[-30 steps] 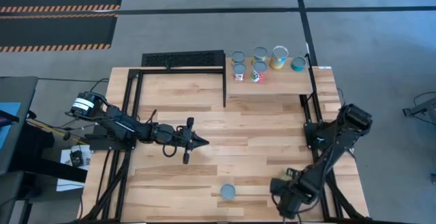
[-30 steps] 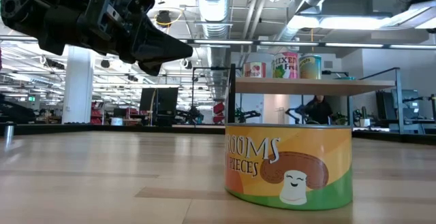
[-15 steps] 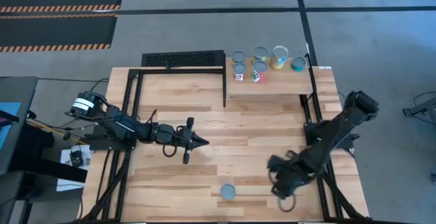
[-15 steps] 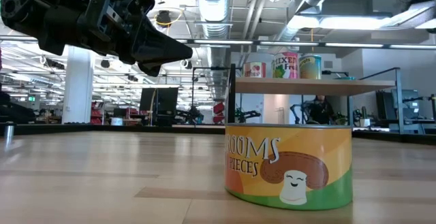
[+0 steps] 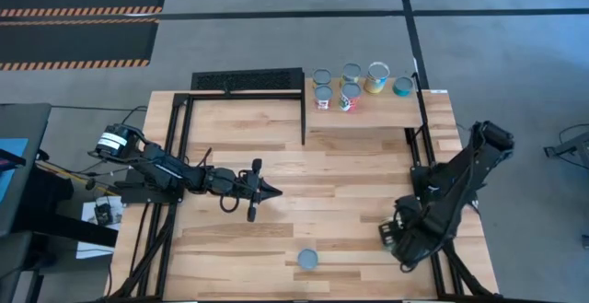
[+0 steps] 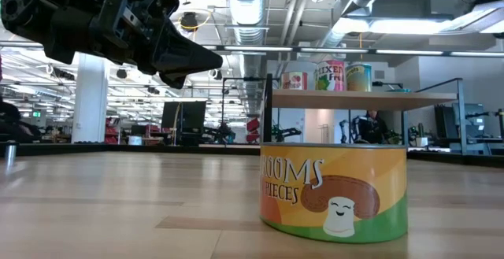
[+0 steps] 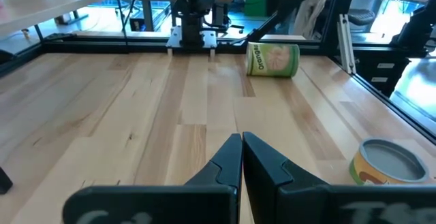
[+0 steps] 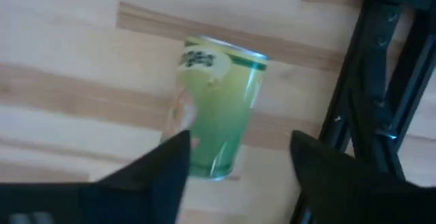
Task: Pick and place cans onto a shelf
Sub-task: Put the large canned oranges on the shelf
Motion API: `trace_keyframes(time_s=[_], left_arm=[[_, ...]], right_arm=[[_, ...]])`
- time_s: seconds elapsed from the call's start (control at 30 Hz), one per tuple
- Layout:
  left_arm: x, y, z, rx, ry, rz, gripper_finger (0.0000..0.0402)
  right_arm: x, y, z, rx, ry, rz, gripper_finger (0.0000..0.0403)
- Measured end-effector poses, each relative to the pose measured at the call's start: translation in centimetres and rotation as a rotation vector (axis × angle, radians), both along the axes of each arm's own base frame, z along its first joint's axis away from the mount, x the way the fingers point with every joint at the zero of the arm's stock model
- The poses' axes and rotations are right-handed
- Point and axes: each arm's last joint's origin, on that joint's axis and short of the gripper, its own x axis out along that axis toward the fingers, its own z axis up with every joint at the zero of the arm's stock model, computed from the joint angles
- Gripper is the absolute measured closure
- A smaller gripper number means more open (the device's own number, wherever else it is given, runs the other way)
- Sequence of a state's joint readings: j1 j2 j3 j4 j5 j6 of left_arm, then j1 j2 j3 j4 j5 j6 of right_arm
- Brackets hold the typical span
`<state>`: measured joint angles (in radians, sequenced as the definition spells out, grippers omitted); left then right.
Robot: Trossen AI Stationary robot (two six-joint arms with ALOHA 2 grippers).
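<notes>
Pale green and lying on its side, a small cylindrical tin with a green-rimmed label [image 8: 219,108] rests on the light wood plank tabletop [image 5: 359,169] near the right-hand black frame, and the right tool [image 8: 235,163] hangs straight above it, its two dark fingers spread wide, one to each side, neither touching the tin. From the high view that right tool [image 5: 405,238] sits low near the front right corner and covers most of the tin. Out in the middle, the left tool [image 5: 267,191] hovers over bare planks with its pointed tips pressed together, gripping nothing; the left wrist view shows the same, fingers [image 7: 242,157] meeting in a thin line. Close to the front edge stands a squat orange-and-green mushroom-label can with a silvery round top [image 5: 307,260], upright and well apart from both tools. Up at the back right, on the raised light wood shelf with its thin black bar edge [image 5: 368,119], six upright cans [image 5: 348,87] cluster together, red, yellow and teal labels among them. Black perforated metal rack [image 5: 247,80] lies beside the shelf at the back.
</notes>
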<state>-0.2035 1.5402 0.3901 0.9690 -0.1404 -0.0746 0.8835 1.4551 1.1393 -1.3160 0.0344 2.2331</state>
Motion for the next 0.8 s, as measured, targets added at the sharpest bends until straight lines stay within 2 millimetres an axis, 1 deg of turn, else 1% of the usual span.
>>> trace_keyframes(time_s=[0.07, 0.13, 0.2, 0.27, 0.37, 0.5, 0.8], left_arm=[[0.0, 0.0, 0.0, 0.0, 0.0, -0.002, 0.04], [0.0, 0.0, 0.0, 0.0, 0.001, -0.002, 0.04], [0.0, 0.0, 0.0, 0.0, 0.003, -0.003, 0.04], [0.0, 0.0, -0.1, 0.0, 0.007, -0.003, 0.04], [-0.1, -0.2, -0.2, 0.003, 0.016, -0.01, 0.04], [-0.1, -0.5, -0.2, 0.003, 0.016, -0.024, 0.04], [-0.1, -0.5, -0.1, 0.003, 0.015, -0.024, 0.04]], right_arm=[[0.6, 0.0, -0.6, -0.017, 0.024, -0.039, 0.0108], [1.4, -0.2, -1.0, -0.014, 0.023, -0.067, 0.0076], [2.4, -0.5, -1.4, -0.011, 0.019, -0.102, 0.0054], [3.3, -0.9, -1.9, -0.02, 0.023, -0.137, 0.0042], [4.5, -1.3, -2.7, -0.029, 0.042, -0.157, 0.0036], [5.4, -1.4, -3.9, -0.058, 0.08, -0.188, 0.0035], [5.8, -1.0, -5.7, -0.069, 0.187, -0.251, 0.0035]])
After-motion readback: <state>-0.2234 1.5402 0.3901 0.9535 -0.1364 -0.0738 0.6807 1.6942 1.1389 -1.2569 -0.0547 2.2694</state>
